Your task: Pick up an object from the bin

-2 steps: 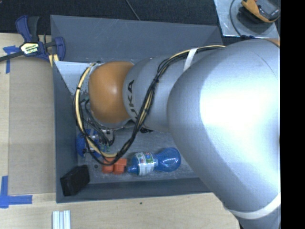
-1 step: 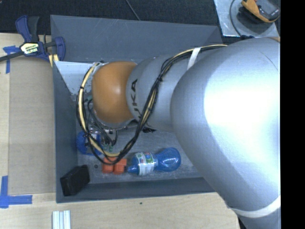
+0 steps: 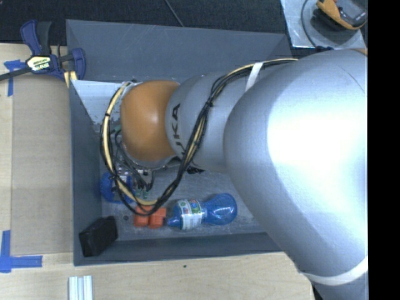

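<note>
1. Likely targets: blue lump (image 3: 107, 188) at 9 o'clock of the gripper (image 3: 134, 181), orange block (image 3: 152, 218) at its 5.
2. Gripper low in bin (image 3: 187, 49), 8 o'clock zone; grip state: can't tell.
3. Nothing visibly held, so grasp and lift are probably still left.
4. Blue bottle (image 3: 203, 212) lies at 6 o'clock.

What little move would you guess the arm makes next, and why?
Probably a short straight lift: the gripper sits low in the bin's left part, between a small blue thing and an orange piece, the blue bottle lying close by; sideways motion might knock them.

Arm casing (image 3: 174, 129): letters "KA" legible, turned sideways; rest hidden by cable.
Blue bottle label (image 3: 189, 214): print unreadable.
</note>
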